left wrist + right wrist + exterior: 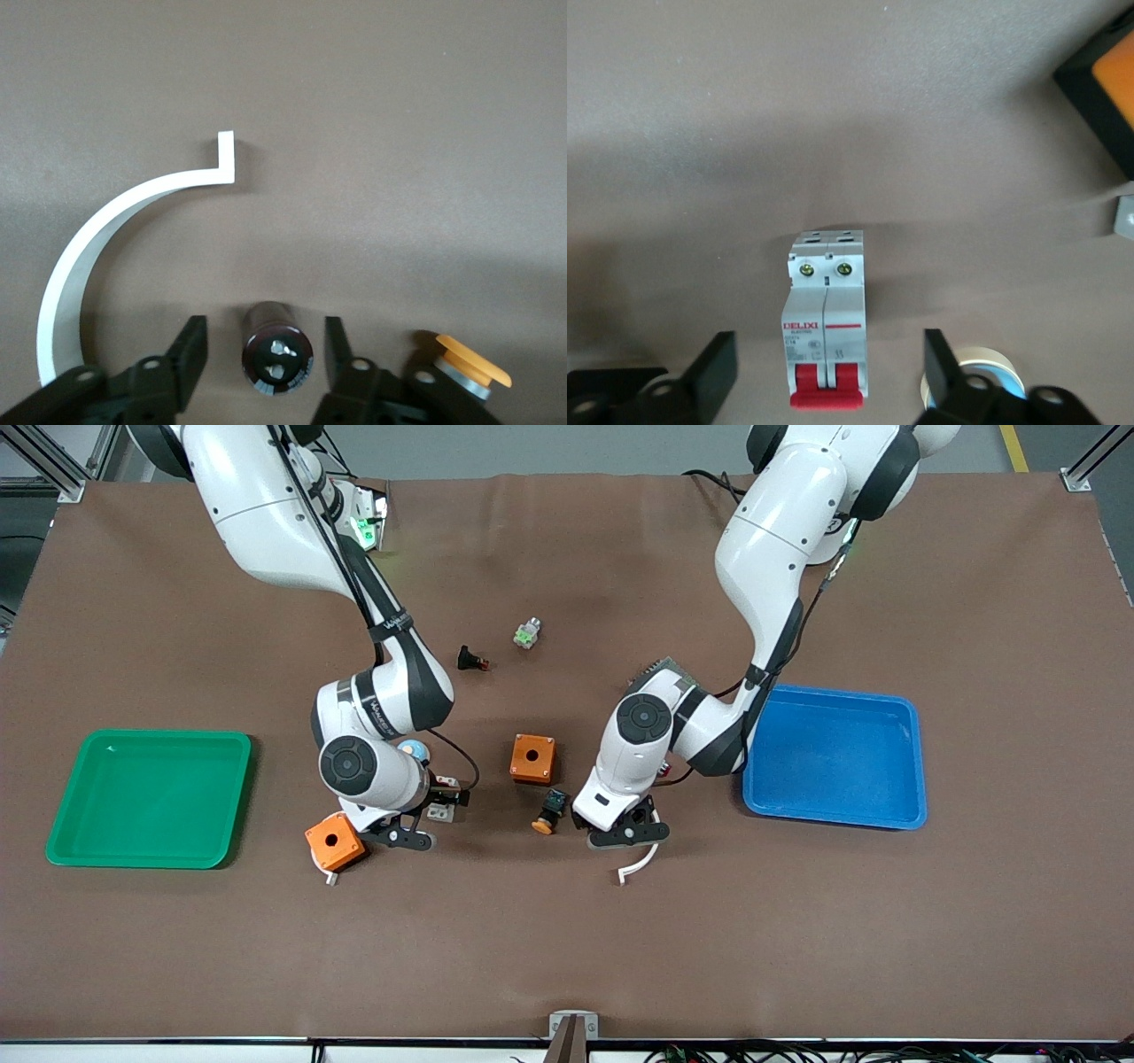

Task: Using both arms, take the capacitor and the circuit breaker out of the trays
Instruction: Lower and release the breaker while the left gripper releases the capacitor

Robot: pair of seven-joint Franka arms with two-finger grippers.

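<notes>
Both parts look already out of the trays: the capacitor (277, 357) lies on the mat between the parted, untouching fingers of the left gripper (625, 834), roughly eight o'clock from the blue tray (833, 757). The circuit breaker (826, 332) lies between the wide-open jaws of the right gripper (403, 837), probably three o'clock from the green tray (151, 797), though the wrists hide the capacitor and part of the breaker in the front view. Each arm is bent low with its wrist pointing down, so rise straight up with jaws wide, lest a finger set the cylinder rolling.

Even overhead light, soft shadows, slightly hazy wrist views.
</notes>
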